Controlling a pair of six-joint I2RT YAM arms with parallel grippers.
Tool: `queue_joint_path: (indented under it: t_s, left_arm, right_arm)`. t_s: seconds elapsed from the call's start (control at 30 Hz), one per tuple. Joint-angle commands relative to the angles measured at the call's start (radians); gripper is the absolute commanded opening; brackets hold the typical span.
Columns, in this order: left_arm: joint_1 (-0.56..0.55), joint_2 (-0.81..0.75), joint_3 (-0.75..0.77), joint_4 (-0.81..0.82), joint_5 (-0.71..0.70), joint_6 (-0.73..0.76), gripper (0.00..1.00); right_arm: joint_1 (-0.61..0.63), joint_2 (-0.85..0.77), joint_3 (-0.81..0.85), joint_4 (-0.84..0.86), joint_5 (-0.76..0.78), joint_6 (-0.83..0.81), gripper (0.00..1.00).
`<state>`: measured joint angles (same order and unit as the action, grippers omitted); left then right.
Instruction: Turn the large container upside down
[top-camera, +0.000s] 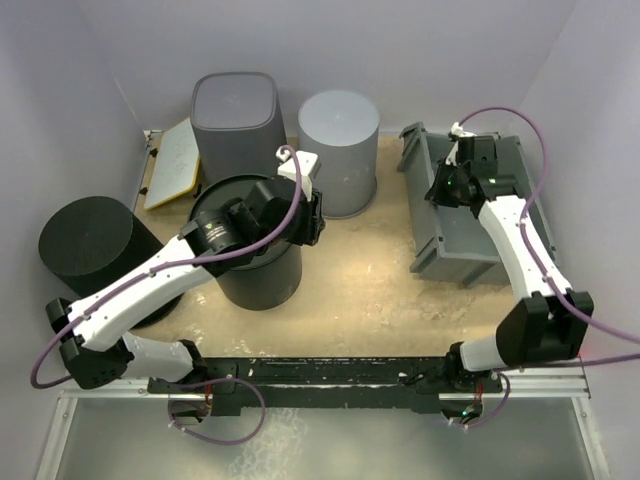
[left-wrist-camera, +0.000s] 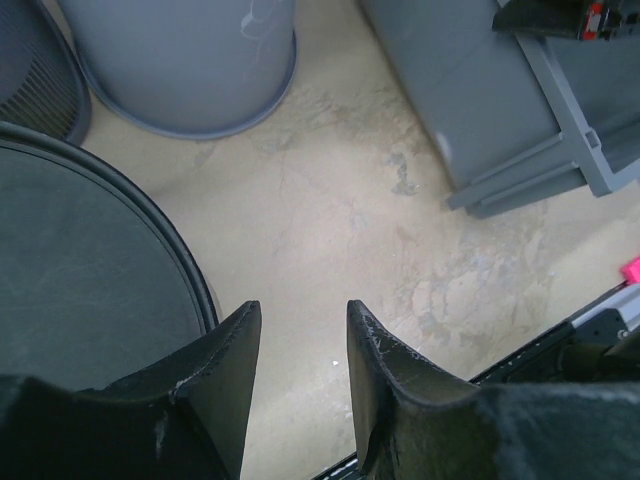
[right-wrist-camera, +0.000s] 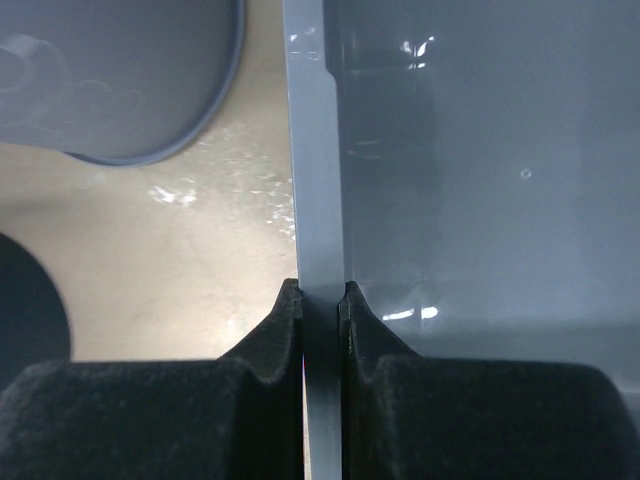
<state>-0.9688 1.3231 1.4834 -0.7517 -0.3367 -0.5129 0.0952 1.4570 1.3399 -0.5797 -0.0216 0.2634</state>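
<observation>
Jaws of the right pincer (right-wrist-camera: 322, 295) are pressed tight on either side of a thin wall (right-wrist-camera: 315, 150), one finger on the outside above the table (left-wrist-camera: 330, 200) and the other inside. That wall is the left side of the grey bin (top-camera: 428, 225), which I take to be the large container; it sits open side up at the right of the table, well apart from the round tubs. A hold on the edge rather than the body makes sense, since lifting one side is probably how the bin gets tipped over. The flip itself is not yet done. Further out, the left pincer (left-wrist-camera: 300, 310) stands half open with nothing between its fingers, only bare table showing in the gap. It hangs just beside the rim of the black round bin (left-wrist-camera: 90, 270), apparently kept out of the way. An upturned pale tub (top-camera: 338, 150) stands behind it.
</observation>
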Motion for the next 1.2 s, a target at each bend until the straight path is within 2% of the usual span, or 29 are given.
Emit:
queue_joint_path:
  t_s: [0.0, 0.23, 0.43, 0.6, 0.77, 1.03, 1.17]
  left_arm:
    - [0.004, -0.049, 0.048, 0.022, -0.001, -0.013, 0.37]
    - [0.004, -0.062, 0.046, 0.021, 0.003, -0.011, 0.37]
    - [0.004, -0.056, 0.047, 0.022, 0.005, -0.004, 0.37]
    - [0.004, -0.056, 0.054, 0.017, 0.004, 0.002, 0.36]
    - [0.005, -0.056, 0.050, 0.012, -0.003, 0.007, 0.37]
    - [0.004, -0.045, 0.043, 0.023, -0.004, 0.008, 0.36]
    - [0.004, -0.040, 0.047, 0.030, 0.004, 0.006, 0.36]
  right_arm:
    - [0.003, -0.153, 0.060, 0.052, -0.058, 0.163, 0.00]
    - [-0.016, -0.262, 0.067, 0.078, -0.060, 0.279, 0.00]
    - [-0.082, -0.334, -0.021, 0.187, -0.205, 0.431, 0.00]
    - [-0.192, -0.383, -0.156, 0.378, -0.419, 0.615, 0.00]
    - [-0.245, -0.406, -0.286, 0.627, -0.571, 0.799, 0.00]
    - [-0.258, -0.441, -0.427, 0.915, -0.617, 0.994, 0.00]
    - [-0.259, -0.444, -0.427, 0.954, -0.607, 1.023, 0.00]
